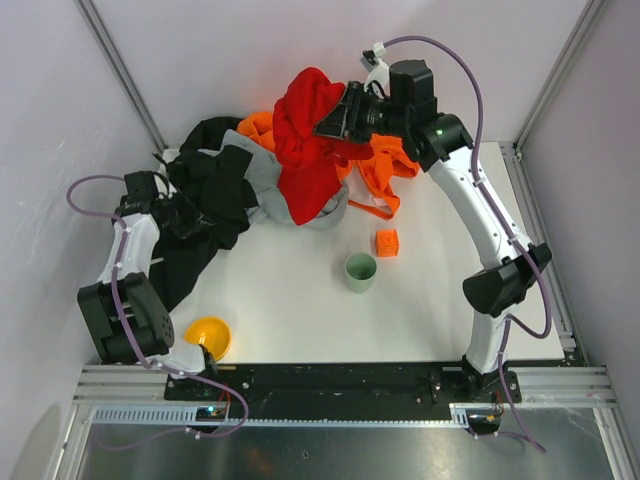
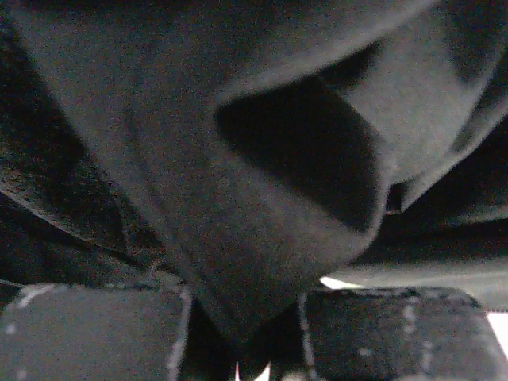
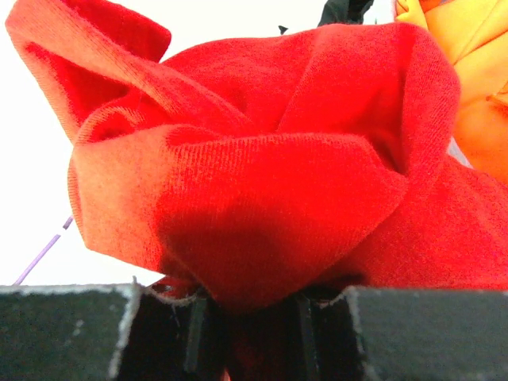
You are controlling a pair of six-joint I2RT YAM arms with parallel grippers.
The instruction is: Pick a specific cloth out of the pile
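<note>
The red cloth (image 1: 305,140) hangs bunched from my right gripper (image 1: 338,118), lifted above the back of the pile (image 1: 250,175). In the right wrist view the red cloth (image 3: 262,175) fills the frame and a fold of it is pinched between the shut jaws of the right gripper (image 3: 254,333). My left gripper (image 1: 185,212) sits in the black garment (image 1: 205,195) at the pile's left side. In the left wrist view a fold of the black garment (image 2: 262,182) is held between the jaws of the left gripper (image 2: 242,337).
Orange garments (image 1: 385,170) and a grey one (image 1: 255,180) lie under the red cloth. A green cup (image 1: 360,271) and a small orange block (image 1: 387,243) stand on the white table. A yellow bowl (image 1: 208,336) sits near the left arm's base. White walls enclose the table.
</note>
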